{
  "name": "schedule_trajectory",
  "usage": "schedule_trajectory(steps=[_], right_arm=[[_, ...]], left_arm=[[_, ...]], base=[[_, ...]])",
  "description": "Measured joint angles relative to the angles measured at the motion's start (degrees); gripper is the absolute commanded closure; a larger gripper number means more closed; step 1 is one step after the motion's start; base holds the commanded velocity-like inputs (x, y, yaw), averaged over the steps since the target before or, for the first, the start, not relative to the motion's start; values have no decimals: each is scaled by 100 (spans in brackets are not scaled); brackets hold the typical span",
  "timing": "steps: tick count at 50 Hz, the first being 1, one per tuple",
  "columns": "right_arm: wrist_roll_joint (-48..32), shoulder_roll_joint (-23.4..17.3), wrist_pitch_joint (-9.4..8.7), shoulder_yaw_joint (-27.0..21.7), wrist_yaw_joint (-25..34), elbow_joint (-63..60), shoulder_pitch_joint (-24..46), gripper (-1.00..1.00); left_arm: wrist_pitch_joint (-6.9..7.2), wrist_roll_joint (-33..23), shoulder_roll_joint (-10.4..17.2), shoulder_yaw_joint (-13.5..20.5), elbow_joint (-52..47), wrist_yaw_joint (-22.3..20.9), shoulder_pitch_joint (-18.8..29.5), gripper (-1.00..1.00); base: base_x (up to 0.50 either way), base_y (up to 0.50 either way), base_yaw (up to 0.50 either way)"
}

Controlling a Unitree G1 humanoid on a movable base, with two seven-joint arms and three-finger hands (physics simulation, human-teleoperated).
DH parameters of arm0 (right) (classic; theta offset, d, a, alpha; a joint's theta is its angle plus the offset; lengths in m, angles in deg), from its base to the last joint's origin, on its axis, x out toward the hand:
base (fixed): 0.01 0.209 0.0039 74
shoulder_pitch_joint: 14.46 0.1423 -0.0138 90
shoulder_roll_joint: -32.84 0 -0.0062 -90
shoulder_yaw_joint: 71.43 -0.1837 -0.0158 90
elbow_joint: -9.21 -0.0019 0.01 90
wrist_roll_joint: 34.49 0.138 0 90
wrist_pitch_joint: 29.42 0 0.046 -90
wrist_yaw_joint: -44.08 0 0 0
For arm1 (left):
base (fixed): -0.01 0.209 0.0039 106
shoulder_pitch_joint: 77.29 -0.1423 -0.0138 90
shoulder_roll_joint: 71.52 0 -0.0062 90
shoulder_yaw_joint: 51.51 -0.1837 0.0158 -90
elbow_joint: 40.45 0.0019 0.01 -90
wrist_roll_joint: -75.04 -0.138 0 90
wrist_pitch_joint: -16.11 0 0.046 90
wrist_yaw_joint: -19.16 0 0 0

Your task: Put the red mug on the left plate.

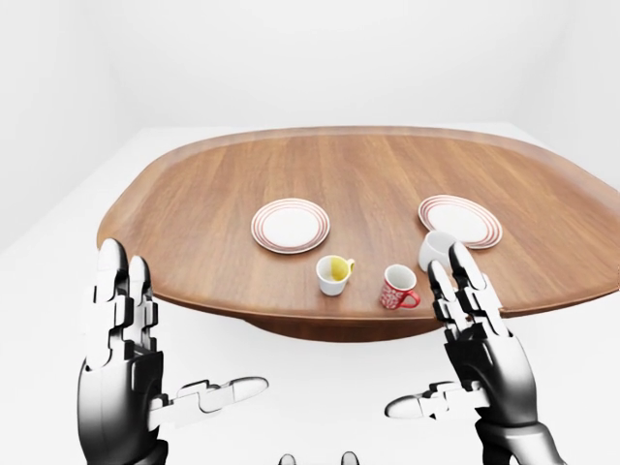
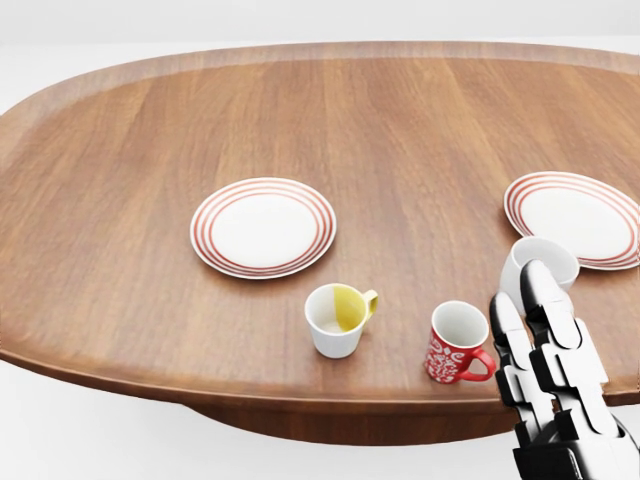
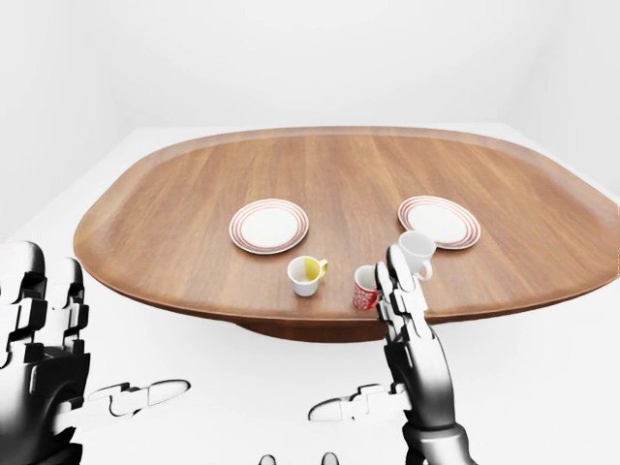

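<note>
In the head view the right hand (image 2: 560,380) covers part of the white mug (image 2: 535,265), and the right plate (image 2: 577,218) is cut off by the picture's edge. The red mug (image 2: 455,343) stands upright near the table's (image 2: 300,110) bottom edge, handle pointing right, just beside the yellow mug (image 2: 336,320) (the left plate (image 2: 263,226) lies above them). Both hands are raised, fingers spread and empty; the left hand (image 1: 121,358) shows in the left-eye view.

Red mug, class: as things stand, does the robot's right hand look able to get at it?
Not yet. The right hand is open, but still too far from the red mug, with nothing between them; the white mug stands beyond.
</note>
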Motion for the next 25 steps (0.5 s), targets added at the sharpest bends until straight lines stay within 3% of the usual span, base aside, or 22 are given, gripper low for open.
schedule_trajectory(steps=[14,25], right_arm=[[-53,-52,50,64,-54,17,3,-100],[-200,-99,10,128,-152,54,47,-100]], left_arm=[[0,-11,36,-37,25,22,3,-100],[0,-32,60,-84,20,44,-18,-100]], base=[[50,15,0],[50,32,0]])
